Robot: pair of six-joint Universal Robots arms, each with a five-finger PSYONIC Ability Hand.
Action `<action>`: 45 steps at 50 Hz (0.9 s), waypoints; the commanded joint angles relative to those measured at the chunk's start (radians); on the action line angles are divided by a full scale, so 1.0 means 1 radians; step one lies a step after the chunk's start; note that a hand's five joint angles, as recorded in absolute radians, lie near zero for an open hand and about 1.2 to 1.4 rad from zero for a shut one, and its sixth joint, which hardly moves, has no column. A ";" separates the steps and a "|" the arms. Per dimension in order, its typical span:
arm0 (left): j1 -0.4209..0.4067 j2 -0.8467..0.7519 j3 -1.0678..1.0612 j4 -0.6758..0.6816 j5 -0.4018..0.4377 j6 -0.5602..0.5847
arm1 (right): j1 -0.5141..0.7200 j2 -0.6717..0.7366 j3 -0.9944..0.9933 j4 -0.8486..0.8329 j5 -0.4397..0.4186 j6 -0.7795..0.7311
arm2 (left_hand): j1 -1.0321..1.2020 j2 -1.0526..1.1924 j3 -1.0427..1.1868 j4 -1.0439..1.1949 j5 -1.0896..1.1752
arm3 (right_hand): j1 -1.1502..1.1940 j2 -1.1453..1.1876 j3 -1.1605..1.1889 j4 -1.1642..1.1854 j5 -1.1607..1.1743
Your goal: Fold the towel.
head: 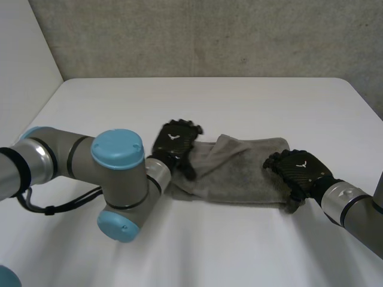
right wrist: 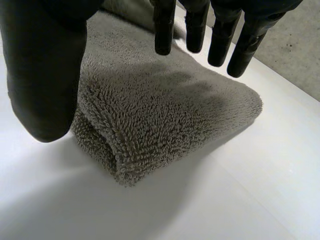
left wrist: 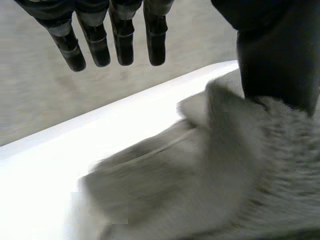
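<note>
One white table (head: pixel 239 101) bears a grey terry towel (head: pixel 239 173) near its middle, folded into a thick band with a rumpled flap toward its left end. The left hand (head: pixel 175 142) sits at that end, fingers straight and spread. The right hand (head: pixel 299 170) is over the right end, fingers relaxed, gripping nothing.

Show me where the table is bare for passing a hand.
Bare: the far strip of table between towel and wall, and the near stretch between left arm and right arm. Crowded: the towel's ends, with the left hand and right hand at them.
</note>
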 commanded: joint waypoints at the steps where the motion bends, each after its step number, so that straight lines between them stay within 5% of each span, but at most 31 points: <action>1: 0.056 0.016 -0.056 -0.001 -0.110 -0.002 | -0.003 -0.001 0.026 -0.030 0.000 -0.005 | -0.003 0.015 -0.052 -0.059 0.000 | 0.139 0.139 -0.044 -0.076 0.123; 9: 0.096 0.068 -0.161 -0.001 -0.107 -0.005 | -0.032 -0.008 0.076 -0.091 -0.016 -0.017 | -0.003 0.015 -0.052 -0.059 0.000 | 0.218 0.218 -0.044 -0.076 0.203; 28: 0.024 0.166 -0.274 -0.001 -0.111 -0.008 | -0.058 -0.007 0.102 -0.120 -0.046 -0.007 | -0.021 -0.003 -0.052 -0.059 -0.018 | 0.386 0.385 -0.044 -0.076 0.370; 33: 0.025 0.186 -0.294 -0.001 -0.111 -0.006 | -0.057 -0.002 0.104 -0.142 -0.046 -0.004 | -0.021 -0.003 -0.052 -0.059 -0.018 | 0.620 0.620 -0.044 -0.076 0.605; 37: 0.028 0.214 -0.305 0.000 -0.113 -0.006 | -0.060 -0.002 0.104 -0.142 -0.046 -0.002 | -0.024 -0.006 -0.052 -0.059 -0.021 | 1.070 1.069 -0.044 -0.076 1.054; 45: 0.071 0.287 -0.351 -0.001 -0.111 -0.005 | -0.116 -0.040 0.129 -0.102 -0.135 -0.017 | -0.029 -0.011 -0.052 -0.059 -0.027 | 1.072 1.071 -0.044 -0.076 1.056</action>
